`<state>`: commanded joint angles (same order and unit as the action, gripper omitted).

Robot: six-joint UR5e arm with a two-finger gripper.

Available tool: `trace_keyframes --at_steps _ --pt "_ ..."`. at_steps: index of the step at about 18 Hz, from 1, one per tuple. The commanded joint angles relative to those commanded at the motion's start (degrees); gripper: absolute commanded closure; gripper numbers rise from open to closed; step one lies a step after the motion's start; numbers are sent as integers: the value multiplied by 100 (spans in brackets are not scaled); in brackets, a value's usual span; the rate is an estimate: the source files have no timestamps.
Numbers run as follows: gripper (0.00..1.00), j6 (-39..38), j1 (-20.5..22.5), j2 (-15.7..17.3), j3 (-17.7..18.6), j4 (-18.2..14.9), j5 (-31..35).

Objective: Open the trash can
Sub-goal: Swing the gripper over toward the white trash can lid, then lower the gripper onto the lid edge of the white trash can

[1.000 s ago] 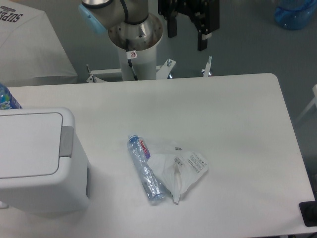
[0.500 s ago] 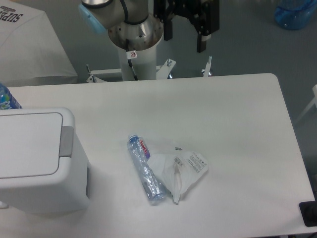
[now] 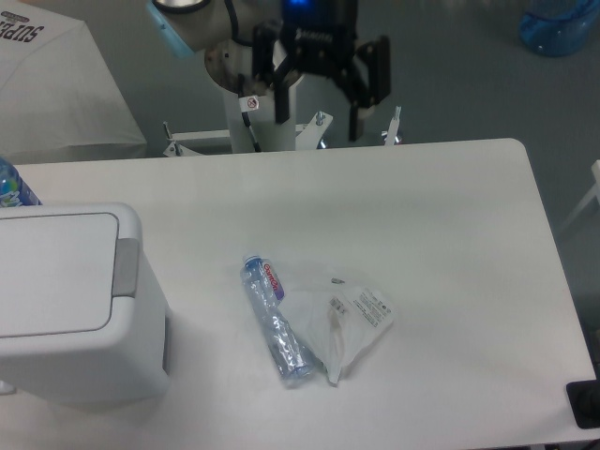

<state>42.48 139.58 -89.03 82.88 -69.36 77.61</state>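
Single fixed view only.

Pincer sits top centre of frame, beyond the far edge of the surface, fingers spread wide with nothing between them. Trash can is at the lower left, well apart from it, so there's a long diagonal traverse ahead.

Risks, as I judge them:
- Straight-line path from top centre to lower left passes near the plastic bottle and the crumpled clear bag lying mid-frame, touching each other. A low approach could sweep them or snag the bag on a finger.
- The grey tab is a narrow strip on the lid's right edge. Landing off it, on the flat lid, likely presses the lid without releasing it.
- The can looks light and nothing visibly anchors it. A sideways shove rather than a clean downward press could slide it off the left of the frame or tip it.
- With fingers spread, one finger could hit the tab while the other catches the can's rim.
- Another bottle stands just behind the can at the left edge; overshoot could knock it.

Can itself: big white boxy bin, rounded corners, lid shut and sitting flush. Left part is cut by the frame edge, so hinge side not visible.
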Motion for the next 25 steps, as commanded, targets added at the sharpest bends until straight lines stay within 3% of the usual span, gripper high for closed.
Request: trace_keyframes --at_steps 2,7,10,14,16,20,25 --pt "0 -501 -237 -132 9 159 17" --pt "0 -1390 -642 -413 0 194 9" --pt "0 -1514 -783 -580 -26 212 9" --pt "0 -1962 -959 -817 -26 905 9" --pt "0 -2208 -1038 -897 -35 1064 9" --pt "0 -2393 -1205 -1064 0 1275 26" --pt "0 -2393 -1310 -1117 79 1275 44"
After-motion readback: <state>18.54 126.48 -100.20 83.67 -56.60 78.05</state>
